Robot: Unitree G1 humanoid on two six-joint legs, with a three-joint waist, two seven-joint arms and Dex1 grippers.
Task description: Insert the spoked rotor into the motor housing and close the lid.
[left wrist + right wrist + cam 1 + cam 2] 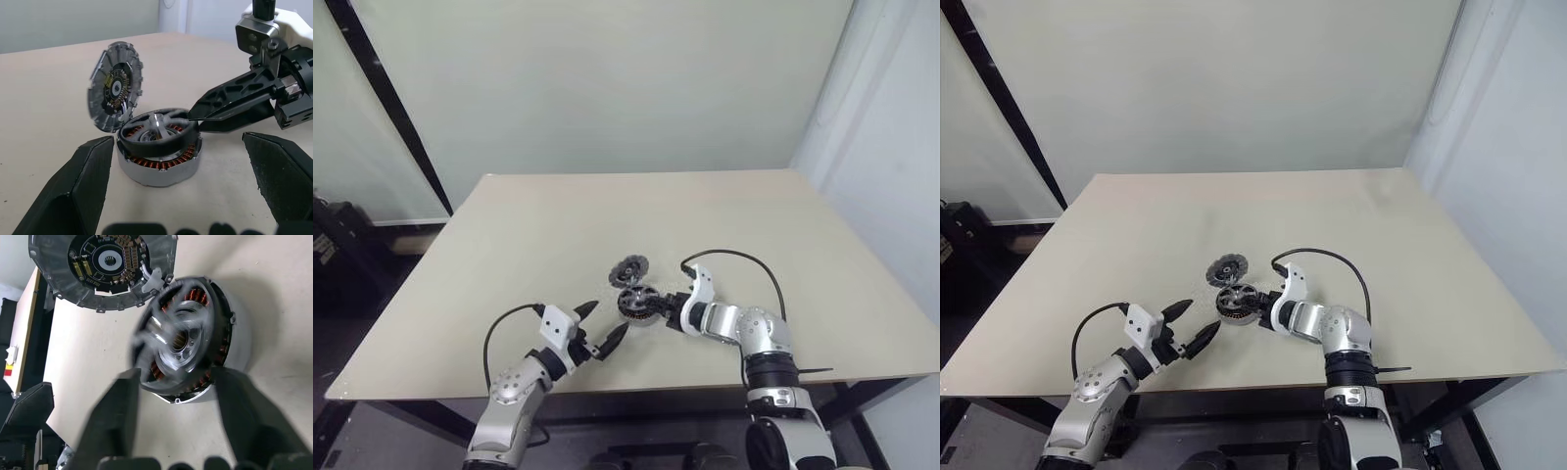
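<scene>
The motor housing [161, 169] stands on the table [558, 215], copper windings showing inside. The spoked rotor [156, 128] sits in its mouth, tilted, one side raised above the rim. Behind it the lid [115, 93] stands upright on edge, its dark inner face toward me, touching the housing at a hinge-like tab. My right gripper [175, 374] is open, its fingers on either side of the rotor and housing, tips by the raised rim. My left gripper [613, 315] is open and empty, a short way in front of the housing [636, 302] and pointing at it.
The beige table runs wide and bare around the motor parts. Its front edge lies just below both arms. A black cable loops over my right wrist [734, 257]. Pale walls stand behind and to the right.
</scene>
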